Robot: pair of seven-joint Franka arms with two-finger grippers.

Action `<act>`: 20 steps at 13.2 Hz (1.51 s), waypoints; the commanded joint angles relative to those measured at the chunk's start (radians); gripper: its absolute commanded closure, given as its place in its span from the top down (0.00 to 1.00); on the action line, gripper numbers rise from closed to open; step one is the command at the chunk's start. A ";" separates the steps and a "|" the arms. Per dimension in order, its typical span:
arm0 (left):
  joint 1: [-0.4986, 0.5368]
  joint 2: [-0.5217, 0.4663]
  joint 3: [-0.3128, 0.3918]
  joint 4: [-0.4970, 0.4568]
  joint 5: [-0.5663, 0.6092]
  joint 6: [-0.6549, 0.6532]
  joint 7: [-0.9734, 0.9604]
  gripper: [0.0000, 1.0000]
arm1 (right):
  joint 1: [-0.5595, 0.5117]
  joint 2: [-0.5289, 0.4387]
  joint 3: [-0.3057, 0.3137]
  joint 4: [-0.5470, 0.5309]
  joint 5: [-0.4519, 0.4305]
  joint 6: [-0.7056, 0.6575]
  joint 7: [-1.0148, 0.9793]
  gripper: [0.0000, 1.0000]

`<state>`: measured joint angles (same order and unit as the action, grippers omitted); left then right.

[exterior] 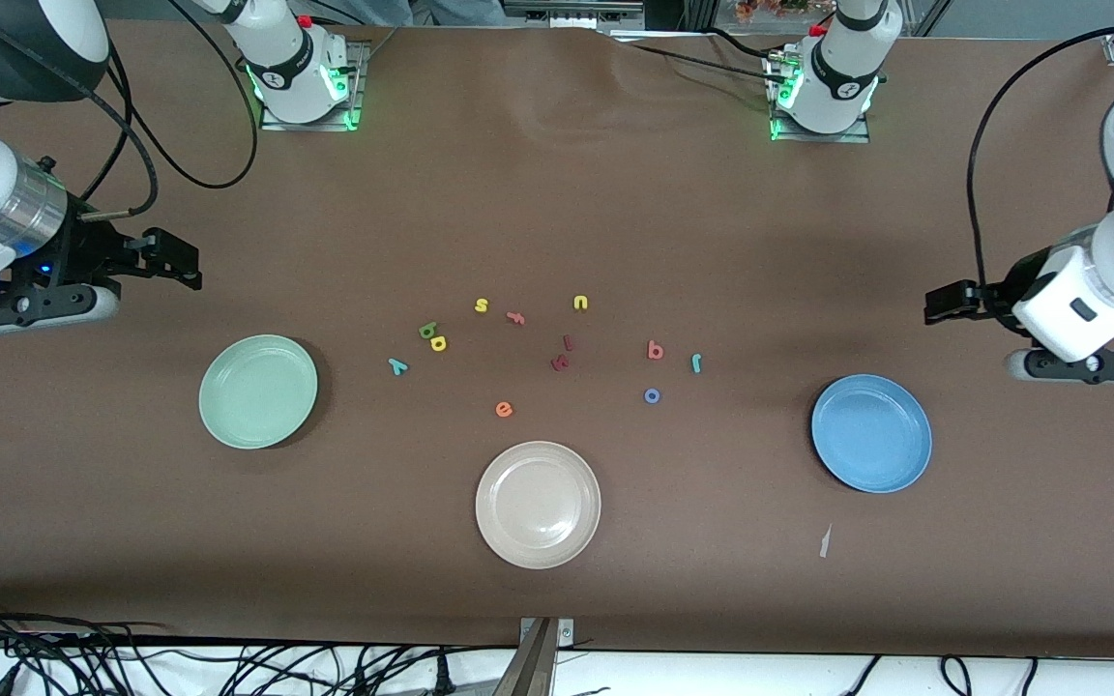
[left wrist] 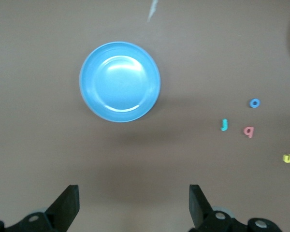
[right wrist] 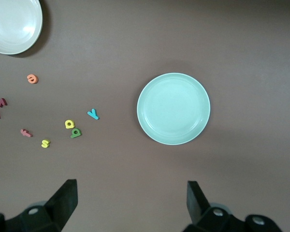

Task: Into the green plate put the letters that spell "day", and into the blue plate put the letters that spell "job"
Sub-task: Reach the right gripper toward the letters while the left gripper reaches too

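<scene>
Both arms are at the ends of the table [exterior: 557, 174], elbows up, wrists bent down. The left end effector [exterior: 944, 302] hangs over bare table at the left arm's end, just farther from the front camera than the blue plate [exterior: 871, 433]; its fingers [left wrist: 67, 205] stand wide apart and hold nothing. The right end effector [exterior: 175, 259] hangs over bare table at the right arm's end, close to the green plate [exterior: 258, 391], equally spread and empty; its fingers [right wrist: 64, 200] frame that plate in the right wrist view.

Both plates are bare. The olive "d" [exterior: 427, 331] and yellow "a" [exterior: 438, 343] touch; the teal "y" [exterior: 398, 365] lies near them toward the green plate, its long axis slanted. The salmon "b" [exterior: 655, 350], teal "j" [exterior: 697, 362] and blue "o" [exterior: 652, 395] cluster toward the blue plate, "b" and "j" with stems roughly along the near-far line.

Only the front view shows all three plates and both clusters. The left wrist view shows the job letters and the yellow "u" [left wrist: 288, 158]; the right wrist view shows the day letters, the yellow "s" [right wrist: 45, 143], orange "e" [right wrist: 32, 78] and part of the beige plate [right wrist: 19, 34]
</scene>
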<state>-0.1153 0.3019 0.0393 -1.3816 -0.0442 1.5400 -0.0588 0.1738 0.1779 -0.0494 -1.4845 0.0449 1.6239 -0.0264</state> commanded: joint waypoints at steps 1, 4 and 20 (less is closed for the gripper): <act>-0.037 0.031 0.002 0.012 -0.029 0.040 -0.050 1.00 | 0.001 -0.005 0.003 -0.010 0.018 -0.007 -0.023 1.00; -0.125 0.118 0.002 0.007 -0.066 0.090 -0.116 0.99 | 0.003 -0.005 0.005 -0.014 0.016 -0.018 -0.053 1.00; -0.343 0.253 -0.006 -0.468 -0.166 0.782 -0.337 0.96 | 0.004 0.028 0.002 -0.005 0.006 0.010 -0.050 1.00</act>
<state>-0.4495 0.6097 0.0241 -1.7510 -0.1894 2.2618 -0.4043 0.1823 0.2101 -0.0490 -1.4912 0.0459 1.6322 -0.0595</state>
